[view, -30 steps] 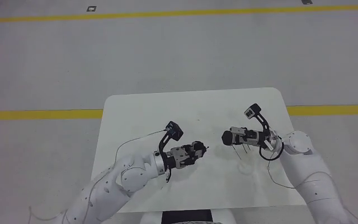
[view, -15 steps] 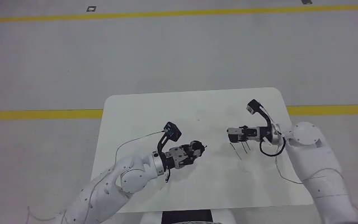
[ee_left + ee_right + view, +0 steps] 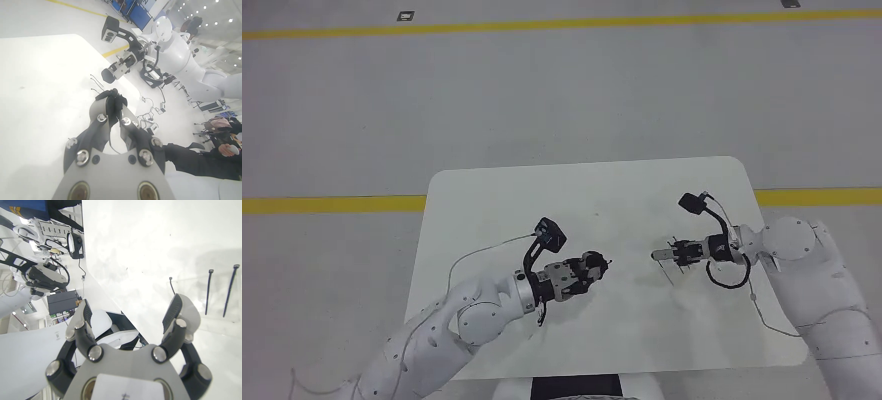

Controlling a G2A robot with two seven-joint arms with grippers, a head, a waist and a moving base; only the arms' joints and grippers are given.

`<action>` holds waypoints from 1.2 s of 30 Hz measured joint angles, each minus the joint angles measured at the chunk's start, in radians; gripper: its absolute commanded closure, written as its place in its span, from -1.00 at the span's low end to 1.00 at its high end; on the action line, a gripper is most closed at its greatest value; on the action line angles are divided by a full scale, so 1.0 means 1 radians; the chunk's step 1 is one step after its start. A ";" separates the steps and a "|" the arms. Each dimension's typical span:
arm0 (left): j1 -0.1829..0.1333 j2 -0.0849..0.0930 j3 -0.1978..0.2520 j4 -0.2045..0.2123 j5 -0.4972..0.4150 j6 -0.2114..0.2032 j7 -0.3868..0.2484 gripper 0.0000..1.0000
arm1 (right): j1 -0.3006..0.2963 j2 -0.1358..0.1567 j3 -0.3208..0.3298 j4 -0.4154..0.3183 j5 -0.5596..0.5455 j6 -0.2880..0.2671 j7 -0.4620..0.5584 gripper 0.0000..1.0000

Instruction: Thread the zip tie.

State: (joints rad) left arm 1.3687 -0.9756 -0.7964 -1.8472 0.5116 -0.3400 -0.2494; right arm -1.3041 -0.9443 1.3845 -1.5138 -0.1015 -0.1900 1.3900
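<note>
The left gripper (image 3: 112,102) pinches a black zip tie (image 3: 114,93) at its tips; the right gripper (image 3: 130,303), jaws spread wide, hangs just beside three spare ties (image 3: 208,292) lying on the white table (image 3: 502,200). Around it is grey floor (image 3: 542,100) with yellow lines (image 3: 542,24).

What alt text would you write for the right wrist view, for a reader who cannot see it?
The right pincer hangs open above the white table. Three black zip ties lie flat on the table beyond it, side by side and apart; one end of the nearest is hidden behind the pincer.
</note>
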 measured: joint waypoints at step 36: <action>0.000 0.000 0.000 0.000 0.000 0.000 0.000 1.00 | 0.043 0.035 -0.161 -0.079 -0.452 -0.089 -0.011 -1.00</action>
State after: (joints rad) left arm 1.3687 -0.9756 -0.7964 -1.8472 0.5116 -0.3400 -0.2494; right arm -1.2610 -0.9089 1.2237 -1.5925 -0.5536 -0.2788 1.3789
